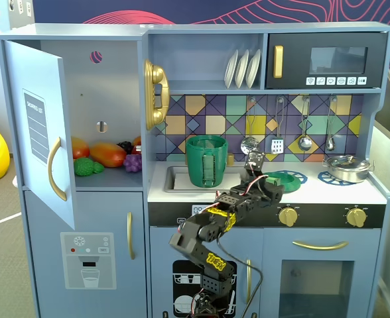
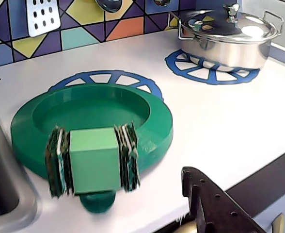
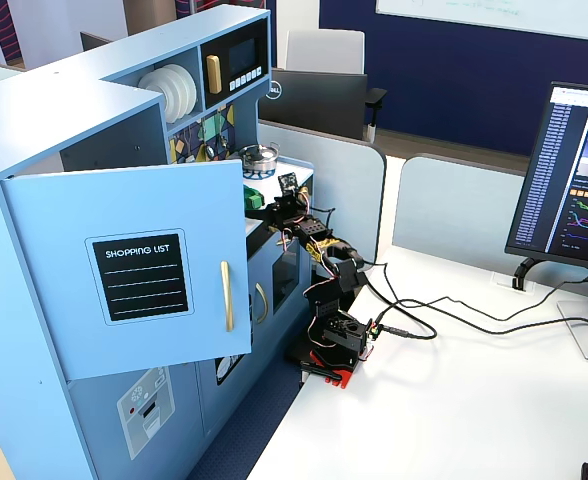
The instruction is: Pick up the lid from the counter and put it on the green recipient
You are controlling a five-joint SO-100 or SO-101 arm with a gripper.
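The lid [image 2: 94, 119] is a flat round green disc lying on the white counter over a blue burner ring [image 2: 101, 80]. Its lighter green handle strap [image 2: 94, 160] faces the wrist camera. It also shows in a fixed view [image 1: 286, 177]. My gripper [image 1: 266, 179] hovers at the lid's near edge. It is open, and only one dark finger [image 2: 208, 201] shows in the wrist view, to the right of the strap and not touching it. The green recipient [image 1: 206, 161] stands upright by the sink, left of the lid.
A silver metal pot [image 2: 227, 36] with its own lid sits on the right burner ring [image 2: 213, 73]. The sink edge [image 2: 7, 204] lies left of the lid. Utensils hang on the tiled back wall [image 1: 304, 126]. The fridge door [image 1: 39, 152] stands open.
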